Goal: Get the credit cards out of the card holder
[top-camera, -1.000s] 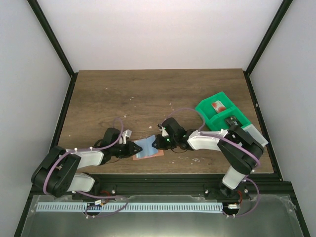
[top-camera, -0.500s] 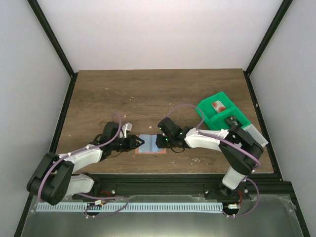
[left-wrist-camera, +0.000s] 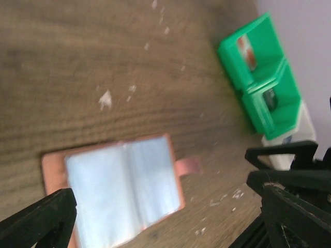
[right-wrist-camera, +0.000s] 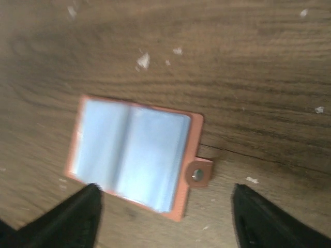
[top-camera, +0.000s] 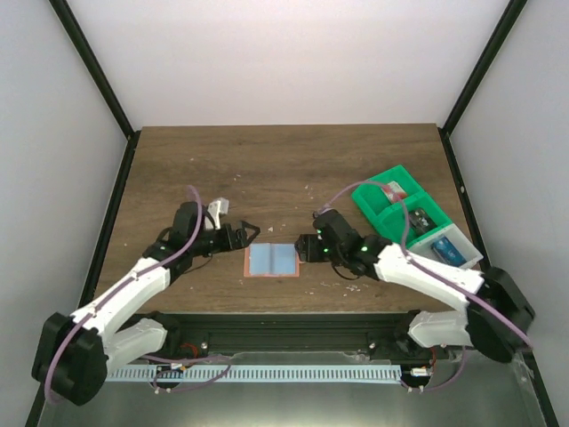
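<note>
**Desk:** Where is the card holder?

**Operator:** I see the card holder (top-camera: 271, 261) lying open and flat on the wood-grain table (top-camera: 267, 169), between my two arms. It is a thin rectangle with a tan-pink border and smooth pale blue lining creased down the middle. A small snap tab (right-wrist-camera: 197, 174) with a round metal stud sticks out from one edge.

**Desk:** And the jaws?

**Operator:** Both are spread wide and hold nothing. My left gripper (top-camera: 246, 231) sits near the holder's far left corner, and my right gripper (top-camera: 305, 249) is just beside its right edge.

**Desk:** Any cards in sight?

**Operator:** Three, in the glossy green plastic tray (top-camera: 372, 213) at the right. A red and white card (top-camera: 391, 189) is in the far compartment, a dark card (top-camera: 418, 216) is in the next, and a blue card (top-camera: 447, 250) is in the pale end section.
</note>
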Available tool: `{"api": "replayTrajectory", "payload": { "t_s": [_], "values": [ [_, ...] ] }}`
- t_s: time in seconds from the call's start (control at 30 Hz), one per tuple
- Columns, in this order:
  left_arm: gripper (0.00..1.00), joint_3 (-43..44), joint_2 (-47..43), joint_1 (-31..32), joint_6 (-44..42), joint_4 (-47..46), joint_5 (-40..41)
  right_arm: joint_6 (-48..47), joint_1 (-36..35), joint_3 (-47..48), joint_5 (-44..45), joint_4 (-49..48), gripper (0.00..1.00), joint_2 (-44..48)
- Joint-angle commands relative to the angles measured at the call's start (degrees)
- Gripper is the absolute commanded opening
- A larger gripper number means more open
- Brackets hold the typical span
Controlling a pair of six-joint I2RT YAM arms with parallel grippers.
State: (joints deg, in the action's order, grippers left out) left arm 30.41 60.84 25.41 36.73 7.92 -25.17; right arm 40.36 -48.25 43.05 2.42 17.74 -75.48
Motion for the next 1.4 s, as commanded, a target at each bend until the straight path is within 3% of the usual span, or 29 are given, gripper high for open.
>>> {"api": "replayTrajectory", "payload": {
  "t_s": [0.0,0.07,0.13,0.57,0.87,1.37],
  "values": [
    [1.0,7.1,-4.1,-0.1,-4.9,7.8,4.3,-0.8,0.2,2.3,2.4,4.8,0.79,9.9],
    [1.0,9.2,-5.5,-0.1,-5.0,8.9,5.6,-0.5,0.2,3.4,3.0,6.7,0.94,14.1],
    [1.0,10.5,-6.6,-0.2,-4.3,9.0,6.3,0.7,0.2,3.9,4.5,8.4,1.0,18.0],
    [1.0,12.2,-19.1,-0.2,-4.0,4.2,-1.6,5.4,0.2,6.5,9.5,15.8,1.0,37.3],
    [1.0,8.1,-22.9,-0.2,-1.1,0.5,-0.2,6.0,0.2,6.4,9.4,16.0,1.0,37.1],
    [1.0,8.4,-25.0,-0.2,-1.2,0.1,1.0,7.9,0.2,3.5,7.1,14.3,1.0,37.4]
  ]
}}
